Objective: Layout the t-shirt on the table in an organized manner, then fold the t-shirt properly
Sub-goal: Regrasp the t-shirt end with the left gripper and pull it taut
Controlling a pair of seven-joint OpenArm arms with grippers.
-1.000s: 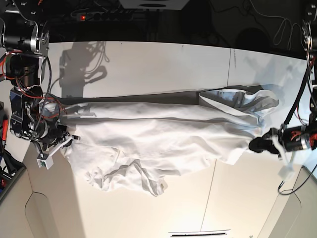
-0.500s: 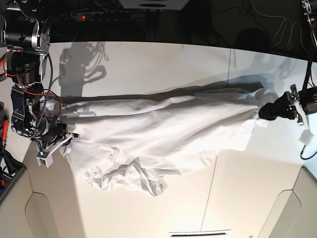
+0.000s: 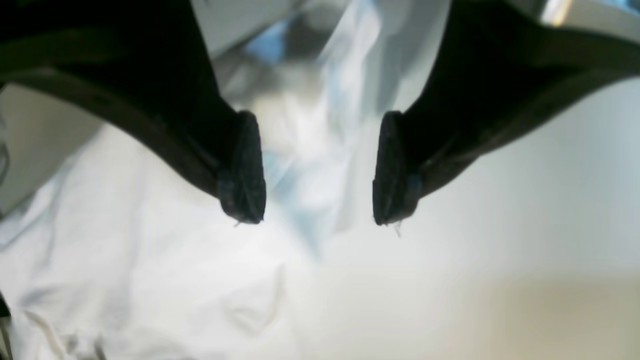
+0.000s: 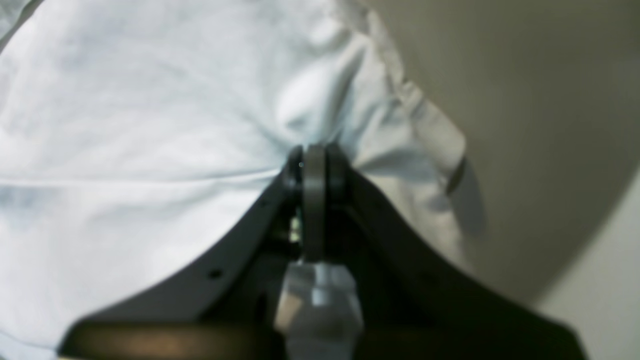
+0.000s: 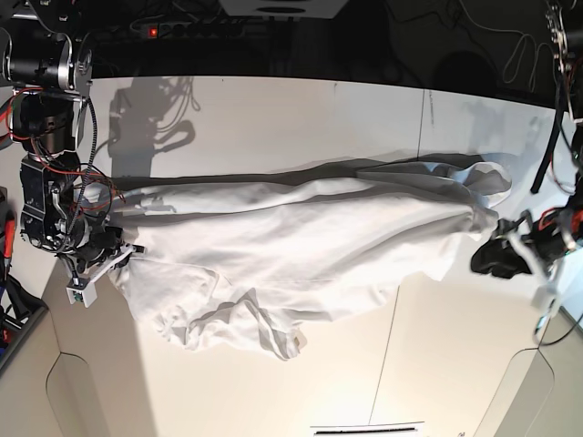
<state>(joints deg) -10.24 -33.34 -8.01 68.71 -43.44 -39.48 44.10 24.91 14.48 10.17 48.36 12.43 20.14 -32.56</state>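
T-shirt (image 5: 301,241): stretched across the table (image 5: 273,109), bunched at its lower edge. Right gripper (image 4: 314,165): clamped on a fold of its cloth. Left gripper (image 3: 315,172): jaws wide, holding nothing, just beside the shirt's end.

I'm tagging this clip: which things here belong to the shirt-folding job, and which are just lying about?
Job: t-shirt; table; right gripper, clamped on the shirt; left gripper, open.
Lying about: cables and power strip behind the table.

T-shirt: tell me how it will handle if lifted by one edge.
The t-shirt is probably floppy: it lies bunched and wrinkled on the table. It likely sags and trails, since cloth puckers where the right end effector pinches it.
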